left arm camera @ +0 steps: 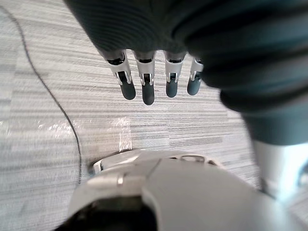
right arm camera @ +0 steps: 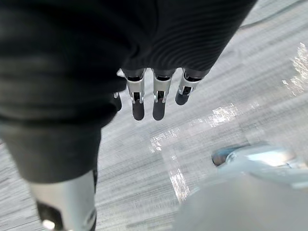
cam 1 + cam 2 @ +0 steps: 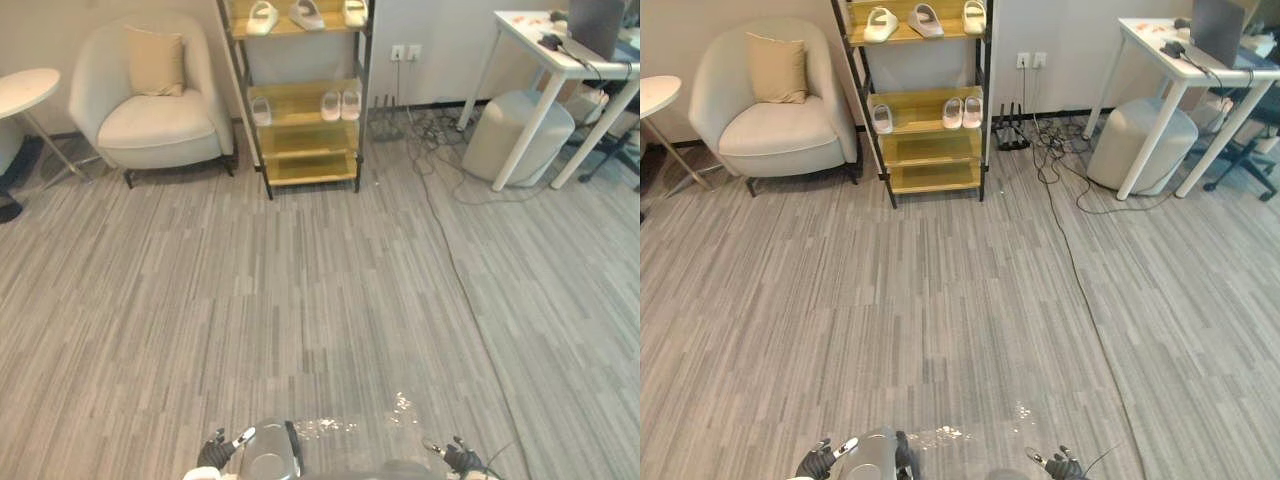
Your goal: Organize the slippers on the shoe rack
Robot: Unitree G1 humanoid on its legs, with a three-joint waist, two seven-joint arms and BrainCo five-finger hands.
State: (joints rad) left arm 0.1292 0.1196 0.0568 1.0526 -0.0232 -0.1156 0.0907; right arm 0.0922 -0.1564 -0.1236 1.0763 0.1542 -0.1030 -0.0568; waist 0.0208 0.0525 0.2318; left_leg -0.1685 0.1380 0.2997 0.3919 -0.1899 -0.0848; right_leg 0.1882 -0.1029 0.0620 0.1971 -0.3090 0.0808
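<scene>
1. Shoe rack point(image 3: 310, 140) — far centre against the wall, with a dark frame and wooden shelves. An armchair point(image 3: 155, 95) stands to its left and a white desk point(image 3: 540, 45) at far right.
2. Top-shelf slippers point(image 3: 306, 13): three pale ones, loosely spaced and turned unevenly.
3. Middle shelf: a matched pair point(image 3: 340, 104) lies side by side at the right end, with a single slipper point(image 3: 261, 110) apart at the left end. The lower shelves look bare.
4. Left hand point(image 1: 139, 33) — low at the near edge, well apart from the rack. Its fingers point(image 1: 147, 91) are straight, slightly spread and holding nothing.
5. Right hand point(image 2: 163, 38): likewise near, with fingers point(image 2: 158, 103) straight, slightly spread and empty.
6. Handling, as a judgement: the slippers are probably light and soft, foam or rubber, not fragile and perhaps a little slick. The soles will likely flex, so take each one across the strap arch, or pinch the sole's side edge near mid-length. The approach to the rack comes first.
</scene>
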